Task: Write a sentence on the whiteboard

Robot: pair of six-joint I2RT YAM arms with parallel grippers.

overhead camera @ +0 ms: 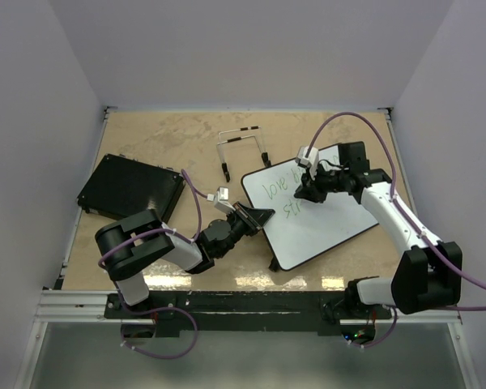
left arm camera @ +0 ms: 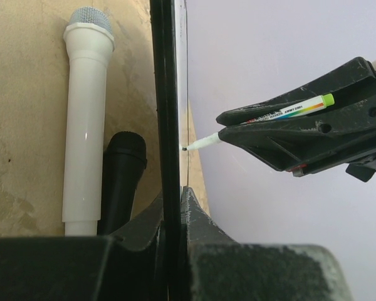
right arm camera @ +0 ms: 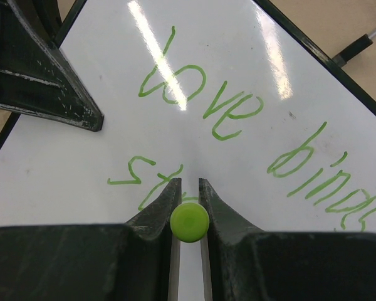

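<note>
The whiteboard (overhead camera: 324, 227), glossy white with a thin black frame and rounded corners, is held skewed above the tan, mottled table (overhead camera: 186, 138), right of centre. The sentence (right arm camera: 235, 116), in thin green handwriting, reads "love binds" above a line beginning "st". The left gripper (overhead camera: 257, 217) is clamped tight on the board's frame edge. The right gripper (right arm camera: 188, 188) pinches a slim white marker (right arm camera: 189, 221) with a round green cap, its tip touching the board.

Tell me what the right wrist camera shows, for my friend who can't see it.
The right gripper pinches a green marker, seen end-on and pointed at a whiteboard. Green handwriting on the board reads "love binds", with a second line beginning "st". The left gripper shows dark at the top left, at the board's edge.
</note>
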